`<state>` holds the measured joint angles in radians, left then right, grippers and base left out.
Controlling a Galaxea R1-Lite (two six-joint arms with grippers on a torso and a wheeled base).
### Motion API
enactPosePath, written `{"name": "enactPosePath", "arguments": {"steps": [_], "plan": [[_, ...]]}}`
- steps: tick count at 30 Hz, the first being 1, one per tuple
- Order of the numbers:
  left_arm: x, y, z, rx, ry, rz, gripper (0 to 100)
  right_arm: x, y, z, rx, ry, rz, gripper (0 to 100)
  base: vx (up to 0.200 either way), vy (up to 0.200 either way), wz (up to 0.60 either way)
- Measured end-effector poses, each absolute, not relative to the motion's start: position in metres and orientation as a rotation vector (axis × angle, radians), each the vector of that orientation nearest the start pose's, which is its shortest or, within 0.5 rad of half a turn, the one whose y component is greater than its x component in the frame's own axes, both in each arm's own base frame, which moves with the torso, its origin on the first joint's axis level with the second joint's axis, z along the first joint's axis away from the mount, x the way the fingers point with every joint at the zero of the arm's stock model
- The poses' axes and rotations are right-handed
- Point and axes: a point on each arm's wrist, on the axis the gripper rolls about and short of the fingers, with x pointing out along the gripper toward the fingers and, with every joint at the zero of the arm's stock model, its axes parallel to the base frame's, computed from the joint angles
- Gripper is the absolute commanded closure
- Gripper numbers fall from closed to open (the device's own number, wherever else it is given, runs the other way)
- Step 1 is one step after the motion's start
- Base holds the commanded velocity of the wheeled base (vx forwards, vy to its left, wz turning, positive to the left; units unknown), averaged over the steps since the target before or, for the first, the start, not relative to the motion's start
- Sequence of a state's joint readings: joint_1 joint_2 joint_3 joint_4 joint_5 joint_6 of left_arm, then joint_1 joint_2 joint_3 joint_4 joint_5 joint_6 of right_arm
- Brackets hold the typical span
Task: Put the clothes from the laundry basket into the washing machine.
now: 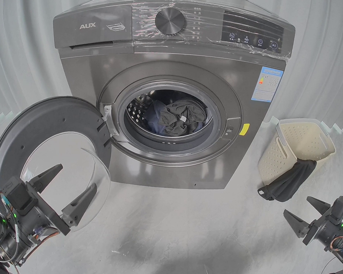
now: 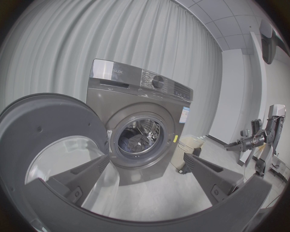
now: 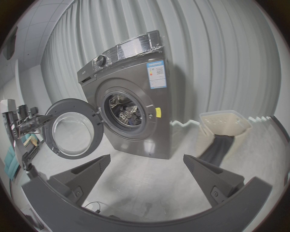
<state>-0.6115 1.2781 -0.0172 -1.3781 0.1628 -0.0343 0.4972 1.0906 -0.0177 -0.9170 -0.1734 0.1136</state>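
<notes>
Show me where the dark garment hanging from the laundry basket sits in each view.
Head view: dark garment draped over the laundry basket's rim to the floor, right of the washing machine.
Left wrist view: dark garment small, at the basket's foot.
Right wrist view: dark garment spilling from the basket's front.
Shared landmark: yellow sticker beside the drum opening, on the basket's side.

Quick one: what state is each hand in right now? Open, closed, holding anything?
Left hand: open, holding nothing.
Right hand: open, holding nothing.
</notes>
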Motion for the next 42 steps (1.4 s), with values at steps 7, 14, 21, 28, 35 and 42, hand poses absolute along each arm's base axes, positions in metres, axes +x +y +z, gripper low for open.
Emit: {"name": "enactPosePath", "arguments": {"steps": [7, 14, 21, 28, 35, 42], "plan": [[0.097, -0.061, 0.153, -0.05, -0.034, -0.431, 0, 0.075, 0.034, 0.13, 0.062, 0.186, 0.291, 0, -0.171, 0.0, 0.0], [0.065, -0.038, 0.139, -0.013, 0.075, -0.408, 0, 0.049, 0.018, 0.127, 0.074, 0.14, 0.243, 0, 0.0, 0.0, 0.0], [0.033, -0.014, 0.126, -0.034, 0.082, -0.339, 0, 0.023, 0.004, 0.118, 0.069, 0.088, 0.174, 0, 0.0, -0.086, 0.0], [0.009, 0.0, 0.113, -0.075, 0.034, -0.247, 0, -0.003, -0.003, 0.098, 0.037, 0.073, 0.09, 0, 0.0, -0.2, 0.0], [-0.009, 0.004, 0.101, -0.077, -0.024, -0.162, 0, -0.013, -0.006, 0.09, 0.022, 0.037, 0.004, 0, 0.0, -0.2, 0.0], [-0.015, 0.004, 0.1, -0.039, -0.079, -0.045, 0, -0.015, -0.007, 0.09, 0.018, 0.009, -0.068, 0, 0.0, -0.029, 0.0]]}}
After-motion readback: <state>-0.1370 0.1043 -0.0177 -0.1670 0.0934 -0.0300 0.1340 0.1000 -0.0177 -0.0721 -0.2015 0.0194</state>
